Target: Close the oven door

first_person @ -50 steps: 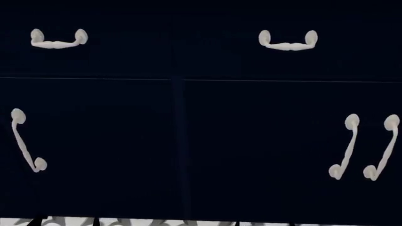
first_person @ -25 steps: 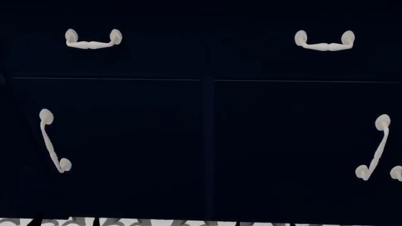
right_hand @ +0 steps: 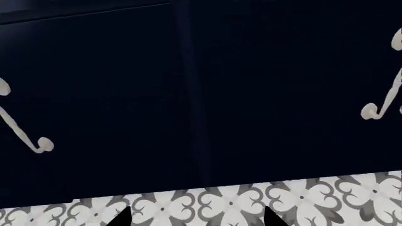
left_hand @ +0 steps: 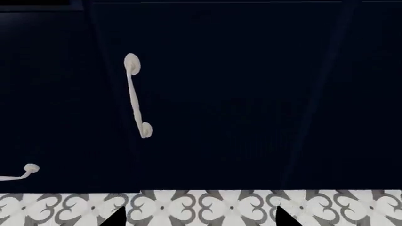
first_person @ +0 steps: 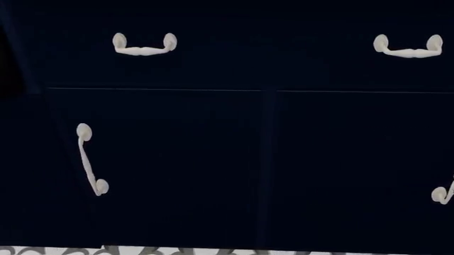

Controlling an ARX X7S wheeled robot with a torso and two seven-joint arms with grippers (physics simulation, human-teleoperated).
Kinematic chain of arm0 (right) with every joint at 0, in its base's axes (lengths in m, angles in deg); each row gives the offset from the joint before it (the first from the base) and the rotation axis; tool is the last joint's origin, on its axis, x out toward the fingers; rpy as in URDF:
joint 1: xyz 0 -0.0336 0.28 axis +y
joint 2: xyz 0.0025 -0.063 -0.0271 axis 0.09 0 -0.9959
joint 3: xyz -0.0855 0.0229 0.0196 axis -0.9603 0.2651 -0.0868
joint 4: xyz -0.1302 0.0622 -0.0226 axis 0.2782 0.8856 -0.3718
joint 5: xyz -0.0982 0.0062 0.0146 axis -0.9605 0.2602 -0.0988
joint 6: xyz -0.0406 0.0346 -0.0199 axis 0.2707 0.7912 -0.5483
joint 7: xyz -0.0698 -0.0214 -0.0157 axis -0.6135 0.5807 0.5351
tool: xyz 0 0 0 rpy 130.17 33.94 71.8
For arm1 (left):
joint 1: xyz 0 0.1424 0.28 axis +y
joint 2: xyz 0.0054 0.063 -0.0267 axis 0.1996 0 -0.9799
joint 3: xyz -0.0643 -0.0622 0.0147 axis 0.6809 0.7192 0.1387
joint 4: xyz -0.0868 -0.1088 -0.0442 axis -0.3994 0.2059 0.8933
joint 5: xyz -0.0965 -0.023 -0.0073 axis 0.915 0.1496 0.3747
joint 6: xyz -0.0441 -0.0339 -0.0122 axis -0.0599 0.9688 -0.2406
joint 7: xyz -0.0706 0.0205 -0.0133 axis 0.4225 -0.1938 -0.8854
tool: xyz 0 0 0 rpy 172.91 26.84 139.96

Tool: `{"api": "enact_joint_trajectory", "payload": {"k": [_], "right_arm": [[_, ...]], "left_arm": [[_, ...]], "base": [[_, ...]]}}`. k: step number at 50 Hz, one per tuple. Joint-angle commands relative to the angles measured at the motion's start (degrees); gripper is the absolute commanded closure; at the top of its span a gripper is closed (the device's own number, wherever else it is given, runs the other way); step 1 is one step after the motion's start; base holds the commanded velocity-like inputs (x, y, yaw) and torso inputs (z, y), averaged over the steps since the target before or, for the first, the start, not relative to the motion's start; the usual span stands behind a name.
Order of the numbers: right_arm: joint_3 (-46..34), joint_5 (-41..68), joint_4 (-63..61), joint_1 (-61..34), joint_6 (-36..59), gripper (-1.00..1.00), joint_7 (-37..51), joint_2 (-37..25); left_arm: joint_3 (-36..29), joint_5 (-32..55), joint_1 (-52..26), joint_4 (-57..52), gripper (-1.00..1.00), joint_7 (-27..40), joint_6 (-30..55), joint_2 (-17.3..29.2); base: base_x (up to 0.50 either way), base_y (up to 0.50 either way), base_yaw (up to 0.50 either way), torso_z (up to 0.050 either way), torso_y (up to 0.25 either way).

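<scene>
The oven door is out of view in every view. Navy cabinet fronts (first_person: pixel 177 159) with white curved handles (first_person: pixel 92 159) fill the head view. My left gripper (left_hand: pixel 199 220) shows only as two black fingertips (left_hand: pixel 118 219) at the frame's edge, set wide apart and open, with nothing between them, over the patterned floor (left_hand: pixel 226 207). In the right wrist view my right gripper (right_hand: pixel 196 220) is the same: two black fingertips (right_hand: pixel 122 218) far apart, open and empty. Both wrist cameras face the lower cabinet doors (right_hand: pixel 113 103) from close by.
Two drawer fronts with horizontal white handles (first_person: pixel 144 47) run above the lower doors. A darker black strip (first_person: pixel 8 58) shows at the head view's far left. Grey-and-white patterned floor tiles (right_hand: pixel 301 197) meet the cabinet base.
The cabinet handles have slid steadily to the right in the head view, so the view has shifted leftward along the cabinets. A darker strip has come in at the left edge.
</scene>
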State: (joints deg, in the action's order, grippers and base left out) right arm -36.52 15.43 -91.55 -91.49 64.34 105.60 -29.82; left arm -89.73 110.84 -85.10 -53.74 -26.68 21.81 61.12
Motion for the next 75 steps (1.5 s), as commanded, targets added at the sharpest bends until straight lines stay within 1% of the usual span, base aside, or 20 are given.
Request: {"api": "enact_joint_trajectory", "payload": {"k": [1, 3, 4, 5, 6, 11, 12, 26, 29, 30, 33, 35, 37, 48, 51, 53, 56, 68, 69, 75], "right_arm": [[0.76, 7.9, 3.91, -5.58, 13.28, -1.0, -0.4, -0.07], [1.13, 9.31, 5.8, -6.64, 15.85, -1.0, 0.0, 0.37], [1.75, 10.21, 6.74, -6.97, 16.6, -1.0, 0.09, 0.66], [2.09, 11.36, 8.83, -7.8, 18.66, -1.0, 0.19, 0.97], [1.83, 11.34, 9.71, -8.2, 19.23, -1.0, 0.17, 1.0], [-0.19, 9.65, 13.77, -9.09, 18.57, -1.0, -0.98, 1.37], [-0.41, 9.44, 14.21, -9.26, 18.56, -1.0, -1.01, 1.39], [-0.87, 8.84, 16.94, -9.35, 16.04, -1.0, -2.4, 1.54], [-0.94, 8.87, 16.76, -9.26, 15.91, -1.0, -2.39, 1.52], [-1.01, 8.84, 16.7, -9.25, 15.87, -1.0, -2.39, 1.5], [-1.11, 8.76, 16.55, -9.17, 15.61, -1.0, -2.34, 1.48], [-1.14, 8.84, 16.35, -9.03, 15.59, -1.0, -2.36, 1.41], [-1.09, 8.91, 16.27, -8.97, 15.52, -1.0, -2.36, 1.39], [-1.42, 8.94, 16.29, -8.88, 15.06, -1.0, -2.48, 1.34], [-1.59, 8.89, 16.21, -8.84, 15.05, -1.0, -2.41, 1.29], [-1.62, 8.93, 16.28, -8.89, 15.01, -1.0, -2.43, 1.29], [-1.66, 9.07, 16.27, -8.88, 14.98, -1.0, -2.57, 1.25], [-1.98, 9.13, 15.74, -8.62, 14.82, -1.0, -2.36, 0.97], [-2.0, 9.14, 15.75, -8.63, 14.81, -1.0, -2.35, 0.98], [-2.11, 9.11, 15.63, -8.56, 14.43, -1.0, -2.33, 0.94]], "left_arm": [[-1.05, 3.67, -3.17, 1.6, -1.0, 1.08, 13.71, 0.97], [0.32, 6.4, -4.53, 0.46, -1.0, 2.14, 19.21, 0.99], [0.08, 5.37, -4.13, 4.08, -1.0, 1.29, 16.24, 0.46], [0.3, 6.08, -5.03, 3.74, -1.0, 2.22, 19.3, 0.61], [-0.36, 5.11, -4.77, 6.09, -1.0, 1.56, 17.46, 0.39], [0.29, 6.82, -5.95, 3.14, -1.0, 3.33, 22.53, 0.83], [-0.13, 5.93, -5.35, 5.64, -1.0, 2.49, 19.88, 0.45], [-0.81, 5.69, -6.22, 6.79, -1.0, 2.89, 20.54, 0.41], [-0.2, 7.12, -6.83, 3.29, -1.0, 4.05, 24.13, 1.02], [-0.85, 5.89, -6.22, 6.29, -1.0, 2.92, 20.65, 0.58], [-0.99, 5.69, -6.22, 7.01, -1.0, 2.65, 19.84, 0.49], [-0.32, 7.1, -6.65, 3.52, -1.0, 3.95, 23.46, 1.01], [-1.12, 5.63, -6.23, 6.97, -1.0, 2.84, 19.79, 0.51], [-0.49, 7.12, -6.58, 4.41, -1.0, 3.7, 22.5, 1.02], [-1.17, 5.94, -6.49, 7.67, -1.0, 2.57, 19.36, 0.53], [-0.63, 7.21, -6.74, 4.34, -1.0, 3.77, 22.68, 1.09], [-1.43, 5.95, -6.61, 7.75, -1.0, 2.54, 19.39, 0.59], [-1.12, 6.66, -6.55, 7.43, -1.0, 2.64, 19.62, 0.68], [-0.48, 7.99, -6.81, 3.94, -1.0, 3.93, 23.0, 1.25], [-1.25, 6.73, -6.55, 7.69, -1.0, 2.49, 19.23, 0.72]], "base": [[0.0, 0.23, 0.0, 0.0, 0.0], [0.0, 0.23, 0.0, 0.0, 0.0], [0.0, 0.23, 0.0, 0.0, 0.0], [0.0, 0.23, 0.0, 0.0, 0.0], [0.0, 0.23, 0.0, 0.0, 0.0], [0.0, 0.15, 0.0, 0.0, 0.0], [0.0, 0.15, 0.0, 0.0, 0.0], [0.0, 0.21, 0.0, 0.0, 0.0], [0.0, 0.23, 0.0, 0.0, 0.0], [0.0, 0.22, 0.0, 0.0, 0.0], [0.0, 0.23, 0.0, 0.0, 0.0], [0.0, 0.23, 0.0, 0.0, 0.0], [0.0, 0.23, 0.0, 0.0, 0.0], [0.0, 0.23, 0.0, 0.0, 0.0], [0.0, 0.23, 0.0, 0.0, 0.0], [0.0, 0.23, 0.0, 0.0, 0.0], [0.0, 0.23, 0.0, 0.0, 0.0], [0.0, 0.23, 0.0, 0.0, 0.0], [0.0, 0.22, 0.0, 0.0, 0.0], [0.0, 0.23, 0.0, 0.0, 0.0]]}}
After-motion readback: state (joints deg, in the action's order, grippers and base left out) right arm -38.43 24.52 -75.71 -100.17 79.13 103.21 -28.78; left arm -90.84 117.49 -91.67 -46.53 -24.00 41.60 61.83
